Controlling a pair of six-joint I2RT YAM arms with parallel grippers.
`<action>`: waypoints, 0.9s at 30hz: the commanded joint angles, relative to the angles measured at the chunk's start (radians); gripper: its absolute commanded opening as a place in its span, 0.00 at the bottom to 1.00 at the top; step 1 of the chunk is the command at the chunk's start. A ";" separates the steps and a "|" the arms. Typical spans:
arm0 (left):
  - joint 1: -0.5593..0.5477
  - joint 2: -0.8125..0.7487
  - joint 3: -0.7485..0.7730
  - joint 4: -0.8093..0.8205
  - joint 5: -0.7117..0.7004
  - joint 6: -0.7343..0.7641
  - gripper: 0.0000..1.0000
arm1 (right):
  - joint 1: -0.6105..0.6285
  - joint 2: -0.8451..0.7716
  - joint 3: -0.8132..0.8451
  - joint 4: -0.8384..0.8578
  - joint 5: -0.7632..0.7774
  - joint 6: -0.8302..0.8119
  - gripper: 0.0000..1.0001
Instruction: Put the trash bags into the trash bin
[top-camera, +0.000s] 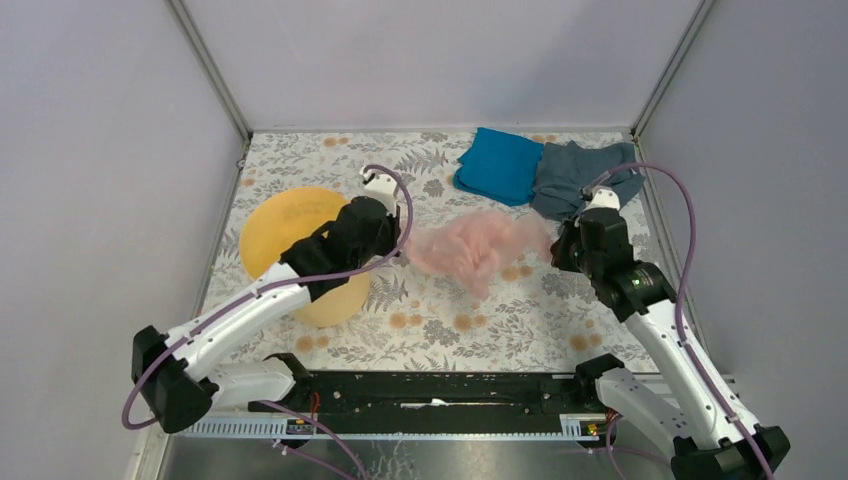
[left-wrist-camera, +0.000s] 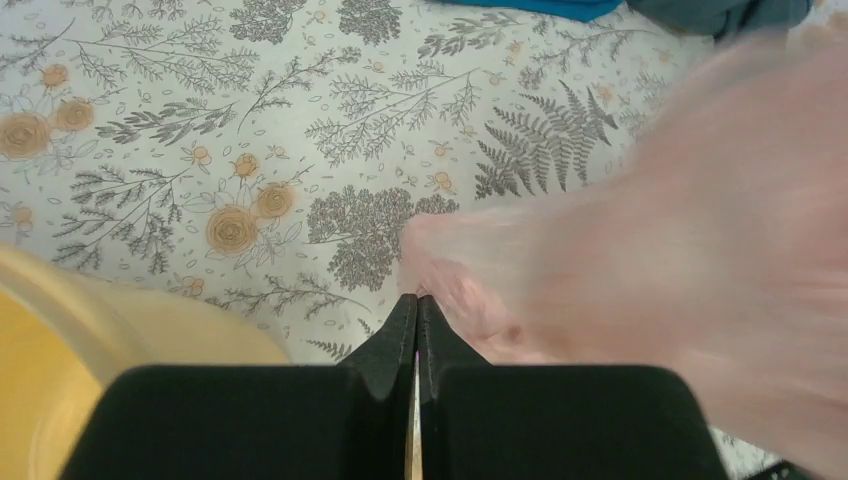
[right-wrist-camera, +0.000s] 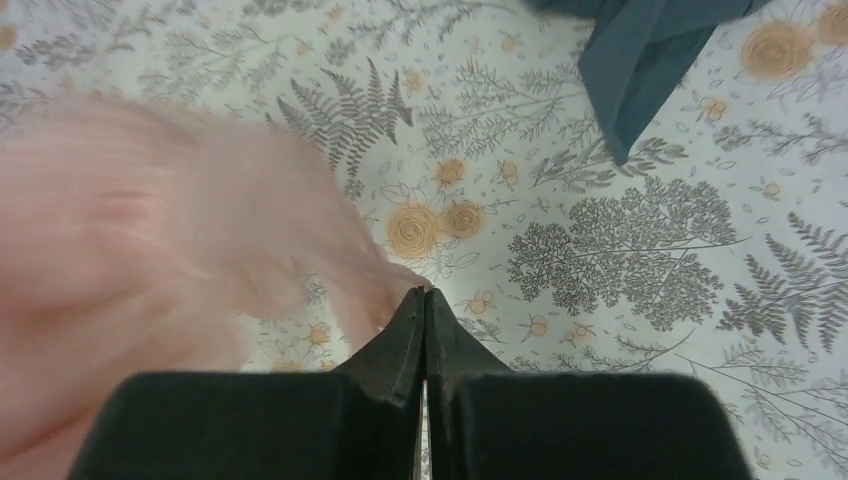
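**Bag strung between both grippers, bin at left**

We note the trash bag (top-camera: 470, 248) at mid-table: pale pink, wrinkled film, bunched and spread between the two arms. It lies right of the trash bin (top-camera: 283, 225) and is not inside it. Its outline blurs in both wrist views, and we cannot tell whether its underside touches the table (top-camera: 450, 325).

The left gripper (left-wrist-camera: 417, 305) is clenched, jaws pressed together, and pink film emerges right at the tips, so it is grasping the bag's left end. The right gripper (right-wrist-camera: 424, 300) is likewise clamped tight, with the film tapering into its tips at the bag's right end.

The yellow-orange bin sits at the left side of the table, partly hidden under the left arm. In the left wrist view its rim shows at the near left corner. We cannot say whether it stands upright or tilted.

At the far right a blue cloth (top-camera: 500, 165) lies touching a grey-blue cloth (top-camera: 575, 178), both apart from the bag.
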 joint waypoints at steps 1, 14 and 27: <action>0.003 -0.065 0.362 -0.003 0.103 0.047 0.00 | -0.001 -0.015 0.346 -0.012 0.023 -0.021 0.00; 0.003 0.074 0.188 -0.056 0.103 -0.083 0.00 | -0.002 -0.033 0.032 -0.049 0.079 0.062 0.00; 0.007 -0.152 0.418 0.067 -0.021 -0.004 0.00 | -0.001 -0.009 0.538 -0.131 0.113 -0.018 0.00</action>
